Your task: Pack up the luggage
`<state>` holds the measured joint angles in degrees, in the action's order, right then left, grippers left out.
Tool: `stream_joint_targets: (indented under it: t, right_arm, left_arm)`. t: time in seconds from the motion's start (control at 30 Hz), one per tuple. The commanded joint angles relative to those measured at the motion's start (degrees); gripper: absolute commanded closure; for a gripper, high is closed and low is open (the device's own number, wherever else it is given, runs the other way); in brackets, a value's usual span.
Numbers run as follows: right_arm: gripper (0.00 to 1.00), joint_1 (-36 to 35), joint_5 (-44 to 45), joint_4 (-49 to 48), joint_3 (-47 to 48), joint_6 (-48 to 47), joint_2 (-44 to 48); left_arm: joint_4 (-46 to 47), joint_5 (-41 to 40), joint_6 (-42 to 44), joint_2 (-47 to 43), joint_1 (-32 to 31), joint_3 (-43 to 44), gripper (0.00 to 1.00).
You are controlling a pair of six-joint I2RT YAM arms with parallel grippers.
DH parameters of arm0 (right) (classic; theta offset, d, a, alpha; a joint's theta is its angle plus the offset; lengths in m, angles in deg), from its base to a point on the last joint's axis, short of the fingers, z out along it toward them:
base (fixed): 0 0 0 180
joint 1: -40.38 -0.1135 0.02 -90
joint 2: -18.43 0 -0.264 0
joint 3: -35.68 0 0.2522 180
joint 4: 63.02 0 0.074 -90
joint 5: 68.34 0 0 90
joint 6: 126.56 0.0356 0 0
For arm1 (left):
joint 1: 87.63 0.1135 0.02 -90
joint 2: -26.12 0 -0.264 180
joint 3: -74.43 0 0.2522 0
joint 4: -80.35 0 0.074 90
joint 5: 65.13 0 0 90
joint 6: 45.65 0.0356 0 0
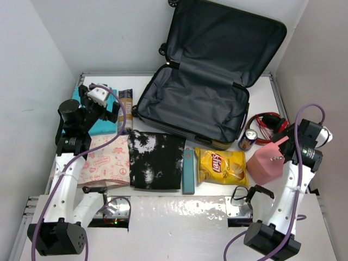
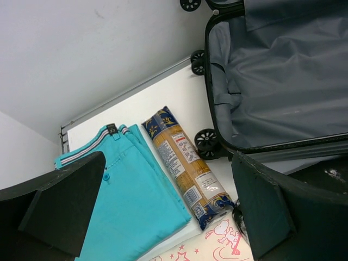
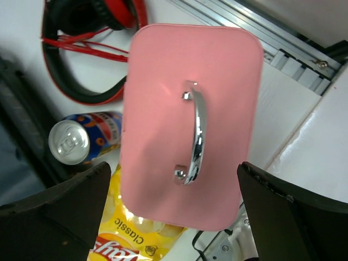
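Top external: luggage (image 1: 201, 103) lies open at the far side, its lining bare. Left wrist: my left pincer (image 2: 168, 157) gapes above trousers (image 2: 130, 201) and pasta (image 2: 185, 168). Right wrist: my right pincer (image 3: 174, 166) stands apart over the pink box (image 3: 190, 98). If I grip its slick handle (image 3: 197, 136) off-centre, the box could swing and knock the can (image 3: 70, 142).

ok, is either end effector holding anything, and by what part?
Nothing is held. The left end effector is open above the teal clothes; the right end effector is open over the pink case, fingers clear of its handle.
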<state>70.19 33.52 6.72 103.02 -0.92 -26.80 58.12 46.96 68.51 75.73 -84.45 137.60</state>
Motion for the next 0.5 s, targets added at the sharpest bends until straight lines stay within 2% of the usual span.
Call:
stream_joint_targets:
  t: [0.0,0.1,0.2,0.3,0.33,0.4,0.43,0.47]
  right_arm:
    - [0.03,-0.18,4.14,-1.22,-0.93,2.68,0.41]
    - [0.05,-0.18,3.61,-3.77,-5.14,4.08,-0.03]
    - [0.12,-0.18,1.25,-7.55,-9.26,4.35,-0.21]
    - [0.27,-0.18,0.53,-11.16,-12.09,4.62,-0.29]
    - [0.36,-0.18,1.32,-11.68,-12.36,4.53,-0.21]
    - [0.48,-0.18,2.20,-13.27,-12.63,3.74,0.23]
    - [0.64,-0.18,3.60,-13.79,-12.45,2.87,0.58]
    - [0.72,-0.18,4.39,-13.89,-12.28,2.34,0.76]
  left_arm:
    - [0.91,0.85,0.45,-0.47,-0.72,1.66,0.00]
    - [0.91,0.77,-0.17,-0.39,-0.72,1.83,0.00]
    - [0.91,0.33,-0.34,-0.30,-0.72,2.09,0.00]
    - [0.82,-0.64,-0.17,-0.38,-0.72,2.10,0.00]
    - [0.74,-0.90,0.01,-0.39,-0.72,2.18,0.00]
    - [0.47,-1.17,-0.08,-0.39,-0.72,2.27,0.00]
    - [0.30,-1.26,-0.17,-0.47,-0.72,2.27,0.00]
    - [0.21,-1.26,-0.17,-0.47,-0.72,2.27,0.00]
